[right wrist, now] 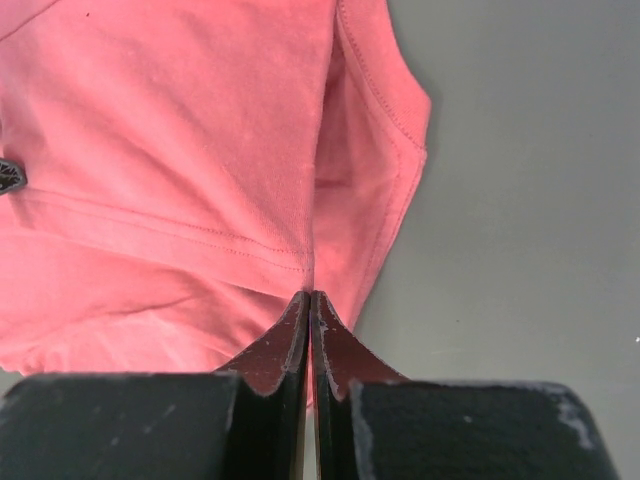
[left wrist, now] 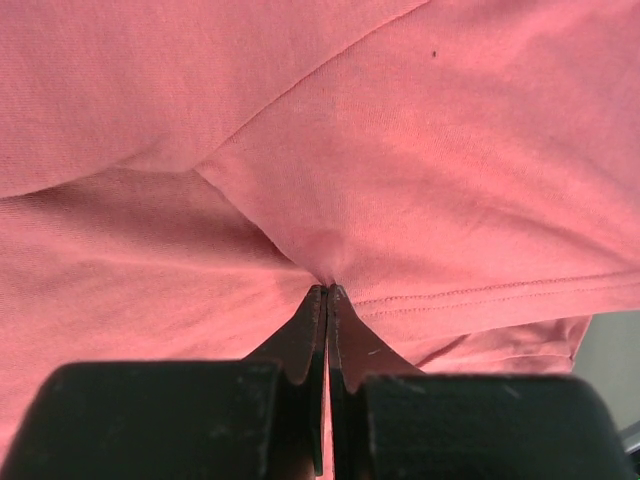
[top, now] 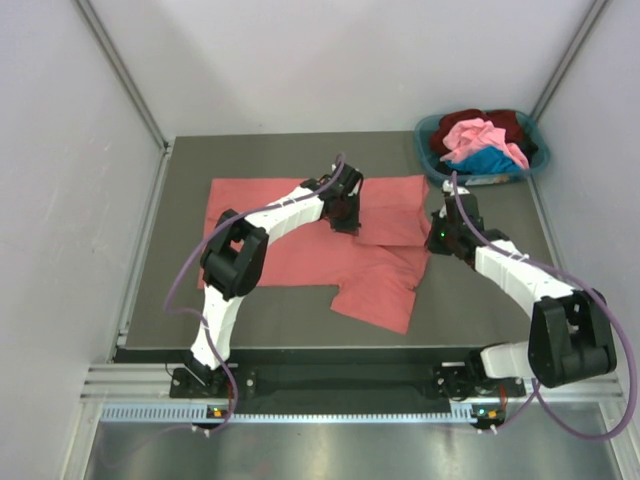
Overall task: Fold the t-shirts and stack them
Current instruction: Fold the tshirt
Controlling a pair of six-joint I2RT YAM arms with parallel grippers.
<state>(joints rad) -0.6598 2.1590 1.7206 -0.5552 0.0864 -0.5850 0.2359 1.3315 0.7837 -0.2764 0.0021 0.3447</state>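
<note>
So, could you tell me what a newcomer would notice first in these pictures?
The large salmon-red t-shirt spread across the dark table, with the left tool and the right tool each pinched shut on its cloth. Next, the teal basket at the table's far right corner, holding a crumpled pink t-shirt, dark maroon t-shirt and blue t-shirt.

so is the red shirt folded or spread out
Mostly spread: red t-shirt lies flat on the table, one flap doubled over where left gripper and right gripper pinch it.
</note>
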